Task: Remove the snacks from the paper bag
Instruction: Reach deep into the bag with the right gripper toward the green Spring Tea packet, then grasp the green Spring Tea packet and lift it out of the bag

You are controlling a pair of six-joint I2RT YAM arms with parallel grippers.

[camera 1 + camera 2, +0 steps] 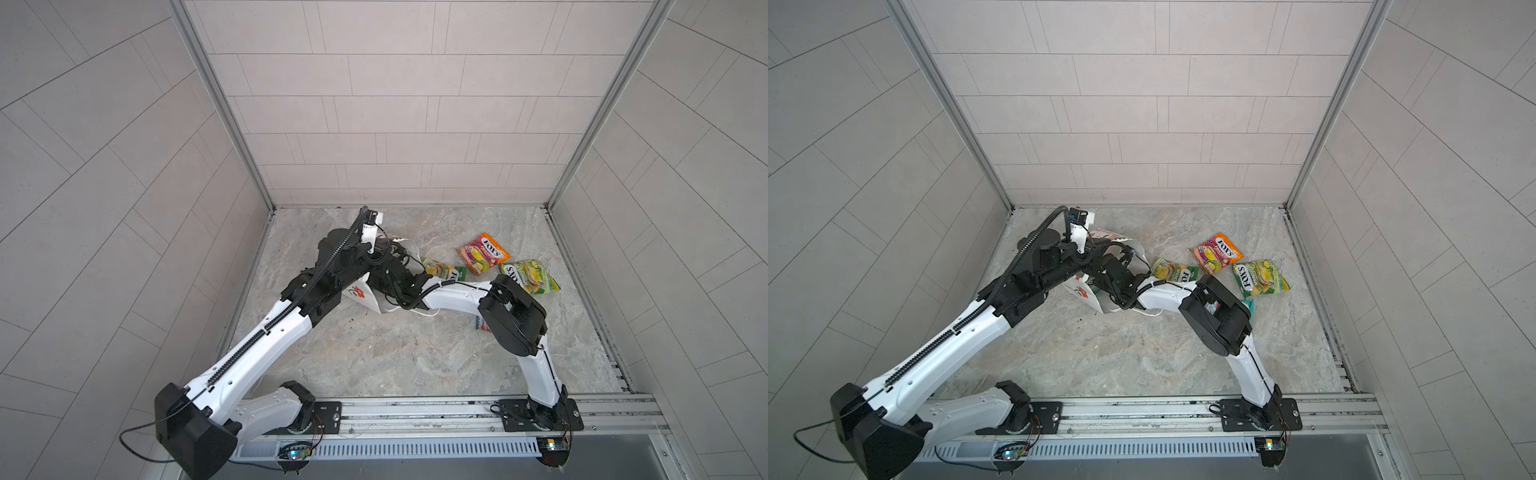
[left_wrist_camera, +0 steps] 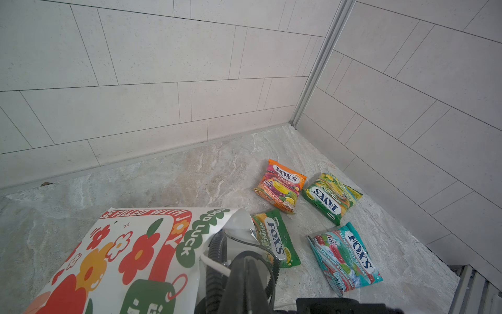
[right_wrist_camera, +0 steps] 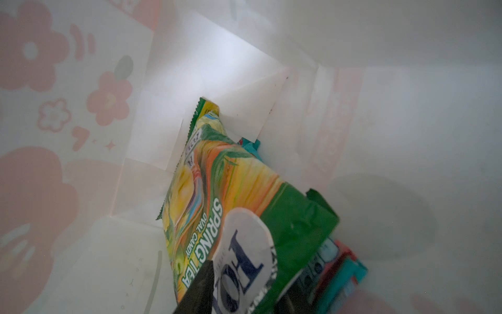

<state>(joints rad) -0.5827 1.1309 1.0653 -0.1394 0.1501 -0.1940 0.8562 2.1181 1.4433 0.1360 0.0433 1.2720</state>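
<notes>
The white paper bag (image 1: 360, 293) (image 1: 1082, 293) (image 2: 122, 258) lies on its side, mouth towards the snacks. My left gripper (image 2: 245, 262) is shut at the mouth's raised edge, beside a white cord handle (image 2: 214, 265). My right gripper (image 3: 244, 282) reaches inside the bag and is shut on a green-yellow pouch (image 3: 231, 190); a teal-red pouch (image 3: 345, 261) lies under it. In both top views the bag hides the right gripper. Outside lie an orange-purple pouch (image 1: 483, 252) (image 2: 279, 185), a green-yellow pouch (image 1: 530, 276) (image 2: 330, 197), another green-yellow one (image 1: 442, 271) (image 2: 277, 242) by the mouth, and a teal-red pouch (image 2: 345, 258).
Tiled walls close the marble tabletop (image 1: 395, 353) at the back and on both sides. An aluminium rail (image 1: 415, 409) carrying both arm bases runs along the front. The right arm's elbow (image 1: 511, 320) hangs over most of the teal-red pouch.
</notes>
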